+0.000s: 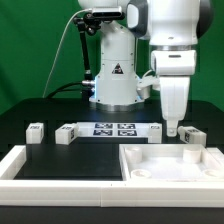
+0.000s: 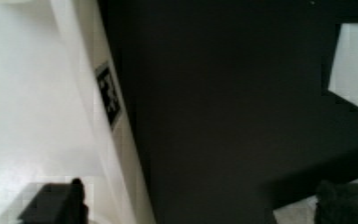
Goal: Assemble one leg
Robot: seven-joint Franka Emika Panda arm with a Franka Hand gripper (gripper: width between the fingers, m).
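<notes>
Gripper [image 1: 172, 126] hangs fingers-down in the right half of the exterior view, low over the black tabletop [image 1: 85, 155]. In the wrist view the gripper [image 2: 194, 198] is spread wide: dark fingertips [image 2: 51, 202] well apart, nothing clamped between them. One fingertip overlaps a broad white surface [image 2: 34, 90] with a black-and-white square tag [image 2: 108, 90] on its side face; can't tell which part that is.

Nearest task part is a small white stubby plastic leg block [image 1: 190, 136], on the tabletop just beside the gripper toward the frame's right edge. A second leg block [image 1: 155, 131] sits just on the gripper's other side. A third leg block [image 1: 67, 133] and a fourth leg block [image 1: 36, 131] sit at centre-left and left, well apart from it.

Between them, frame centre, is the thin flat white marker board [image 1: 113, 128] with square tags, patterns only, no text. Lower right is a large white square tray-like part with raised rim [image 1: 140, 152]. Lower left is a white L-shaped rail [image 1: 15, 165]. Behind stands the white robot base [image 1: 115, 88], with a dark triangle mark [image 1: 117, 70], lettering unreadable.
</notes>
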